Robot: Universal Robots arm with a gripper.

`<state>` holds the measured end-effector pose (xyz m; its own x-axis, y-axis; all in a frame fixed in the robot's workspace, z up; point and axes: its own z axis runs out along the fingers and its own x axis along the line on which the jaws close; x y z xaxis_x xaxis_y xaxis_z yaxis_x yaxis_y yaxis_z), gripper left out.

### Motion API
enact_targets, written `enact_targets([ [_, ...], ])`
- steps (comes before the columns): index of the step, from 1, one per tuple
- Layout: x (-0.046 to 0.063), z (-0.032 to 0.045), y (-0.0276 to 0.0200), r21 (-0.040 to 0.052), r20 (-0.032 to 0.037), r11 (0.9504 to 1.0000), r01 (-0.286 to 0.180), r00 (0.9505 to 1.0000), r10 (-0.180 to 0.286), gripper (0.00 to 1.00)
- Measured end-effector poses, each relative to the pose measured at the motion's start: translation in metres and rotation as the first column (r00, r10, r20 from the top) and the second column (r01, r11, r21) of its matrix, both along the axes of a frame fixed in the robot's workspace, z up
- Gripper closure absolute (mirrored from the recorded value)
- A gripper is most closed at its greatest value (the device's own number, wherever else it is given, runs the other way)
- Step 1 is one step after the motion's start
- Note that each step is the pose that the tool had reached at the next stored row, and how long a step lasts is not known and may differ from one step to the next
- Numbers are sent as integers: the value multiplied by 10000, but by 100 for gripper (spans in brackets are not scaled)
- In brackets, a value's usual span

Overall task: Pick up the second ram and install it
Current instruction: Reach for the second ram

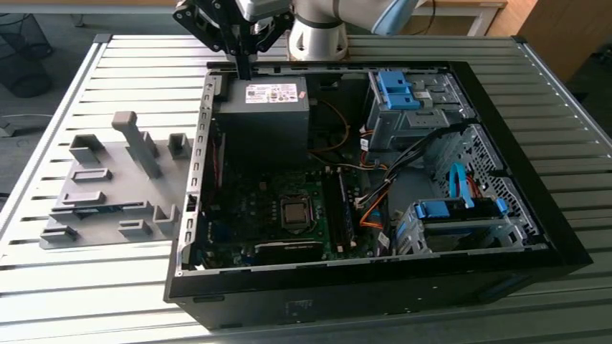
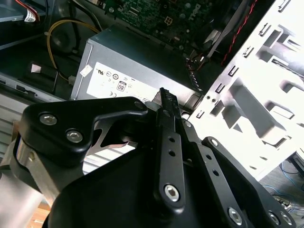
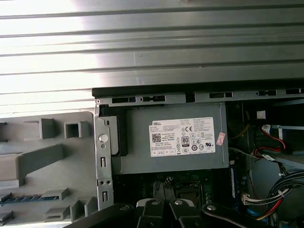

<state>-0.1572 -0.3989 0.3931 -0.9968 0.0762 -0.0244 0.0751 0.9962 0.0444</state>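
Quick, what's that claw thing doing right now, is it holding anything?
Gripper: fingers closed together, holding nothing.

One table [image 1: 96, 287], one open case [image 1: 383, 294] on it. Inside the case there's one power supply [image 1: 263, 118] and one processor socket [image 1: 294, 211]. Blue caddies, that's two: one caddy [image 1: 397, 89], then another caddy [image 1: 457, 209]. Beside the case, one gray tray [image 1: 115, 161], and one ram [image 3: 21, 196] sitting in it. Up above, one arm [image 1: 320, 29], one gripper [image 1: 245, 68].
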Motion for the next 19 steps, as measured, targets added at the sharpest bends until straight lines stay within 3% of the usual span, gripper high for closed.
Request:
enact_targets([
  [19, -64, -1, 0, -1, -1, 10000, 0, 10000, 0, 89],
])
